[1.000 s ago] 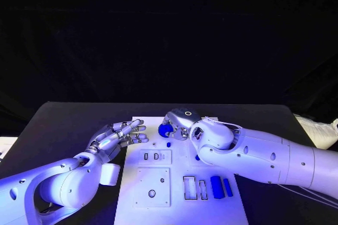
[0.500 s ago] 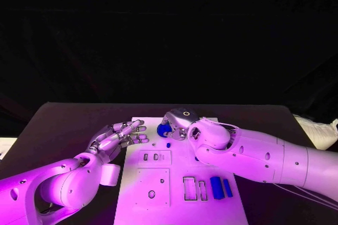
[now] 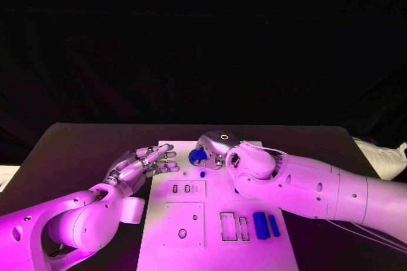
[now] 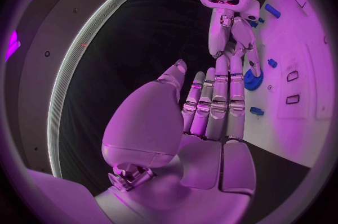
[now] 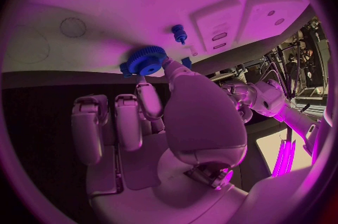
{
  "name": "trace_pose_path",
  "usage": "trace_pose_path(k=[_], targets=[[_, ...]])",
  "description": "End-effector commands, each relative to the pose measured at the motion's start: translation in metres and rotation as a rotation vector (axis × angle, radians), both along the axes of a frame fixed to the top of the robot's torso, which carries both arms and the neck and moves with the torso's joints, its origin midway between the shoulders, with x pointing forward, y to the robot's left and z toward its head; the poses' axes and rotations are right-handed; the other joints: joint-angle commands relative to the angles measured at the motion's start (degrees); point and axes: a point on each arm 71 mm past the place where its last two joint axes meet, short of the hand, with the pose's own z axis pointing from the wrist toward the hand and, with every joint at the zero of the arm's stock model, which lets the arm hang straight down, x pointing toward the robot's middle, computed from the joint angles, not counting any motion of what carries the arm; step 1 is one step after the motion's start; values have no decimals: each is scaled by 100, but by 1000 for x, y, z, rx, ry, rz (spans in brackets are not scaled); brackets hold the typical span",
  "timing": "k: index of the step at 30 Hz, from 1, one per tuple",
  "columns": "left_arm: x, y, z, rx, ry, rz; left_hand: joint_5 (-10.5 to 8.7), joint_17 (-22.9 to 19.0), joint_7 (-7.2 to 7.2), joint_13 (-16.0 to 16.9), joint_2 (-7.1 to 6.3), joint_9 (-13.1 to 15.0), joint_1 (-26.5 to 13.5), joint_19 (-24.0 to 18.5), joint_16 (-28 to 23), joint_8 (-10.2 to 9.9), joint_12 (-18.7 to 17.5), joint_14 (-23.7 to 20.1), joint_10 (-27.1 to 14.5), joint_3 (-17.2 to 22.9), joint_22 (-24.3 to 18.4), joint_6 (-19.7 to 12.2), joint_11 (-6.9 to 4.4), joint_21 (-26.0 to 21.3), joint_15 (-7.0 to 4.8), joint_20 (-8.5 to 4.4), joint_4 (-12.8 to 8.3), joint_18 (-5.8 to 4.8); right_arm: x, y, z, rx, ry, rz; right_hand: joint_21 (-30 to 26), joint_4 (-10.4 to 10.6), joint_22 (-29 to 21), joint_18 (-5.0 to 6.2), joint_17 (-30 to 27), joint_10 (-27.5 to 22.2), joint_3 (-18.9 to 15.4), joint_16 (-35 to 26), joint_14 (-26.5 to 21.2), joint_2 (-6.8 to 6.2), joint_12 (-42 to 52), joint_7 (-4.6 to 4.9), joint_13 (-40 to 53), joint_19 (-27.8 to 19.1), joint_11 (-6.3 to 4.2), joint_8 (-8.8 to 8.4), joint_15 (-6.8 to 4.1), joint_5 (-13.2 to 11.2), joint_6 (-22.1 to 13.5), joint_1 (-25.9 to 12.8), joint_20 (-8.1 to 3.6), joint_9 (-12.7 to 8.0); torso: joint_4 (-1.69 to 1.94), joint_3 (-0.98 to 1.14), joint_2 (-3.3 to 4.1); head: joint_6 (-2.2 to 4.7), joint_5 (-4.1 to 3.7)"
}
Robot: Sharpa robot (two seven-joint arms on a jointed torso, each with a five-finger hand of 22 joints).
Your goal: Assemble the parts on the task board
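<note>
Head view: we see the right hand (image 3: 214,149) at the far end of the task board (image 3: 212,236), its fingertips pinching a blue gear (image 3: 197,157) above the board. Our left hand (image 3: 140,165) hovers at the board's left edge, fingers spread and holding nothing. Two blue bars (image 3: 266,225) lie near the board's near right corner.

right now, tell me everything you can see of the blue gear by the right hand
The blue gear is a small round toothed wheel, plastic by its look, with a central hole. It is held above the far end of the white task board. The right hand is over it, a fingertip touching its rim. A small blue peg stands apart nearby.
</note>
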Motion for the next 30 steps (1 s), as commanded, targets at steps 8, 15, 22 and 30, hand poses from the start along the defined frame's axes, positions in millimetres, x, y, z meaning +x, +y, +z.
trace_pose_path(k=[8,15,22,30], targets=[[-1,-3,1,-3,-1,-20,2,17,31,-10,22,0,18,18,-30,-37,-20,32,-48,-3,6,-19,0,22,1,7,-49,54,5,-4,-9,24,144,-52,24,63,1123,-118,381,15,-269,52,363,196,51,-10,66,295,13,4,38,727,48,-584,43,33,0,2,2,14,-13],[-1,-3,1,-3,0,-20,2,17,31,-10,22,0,18,18,-30,-37,-20,32,-48,-3,6,-19,0,22,1,7,-49,54,8,-8,-11,33,169,-74,25,55,1126,-118,396,24,-287,60,366,223,75,-10,85,297,13,4,38,773,46,-588,44,34,-4,2,5,10,-12],[-2,-3,1,-3,0,-21,3,24,39,-11,25,-1,28,18,-36,-44,-22,30,-58,1,6,-27,5,22,3,7,-59,54,7,-11,-7,67,127,-72,30,14,1138,-121,423,36,-313,73,371,252,106,-12,113,305,9,7,36,897,51,-506,43,41,5,6,0,13,-18],[-1,0,1,-1,0,-15,3,24,39,-11,25,-1,28,18,-36,-44,-22,30,-58,1,6,-27,5,22,3,7,-59,54,1,-39,10,275,37,4,-29,-79,1010,-88,262,-64,-309,-24,329,236,-115,-3,-9,205,11,-5,36,1035,20,-257,41,41,-18,8,-15,33,17]])
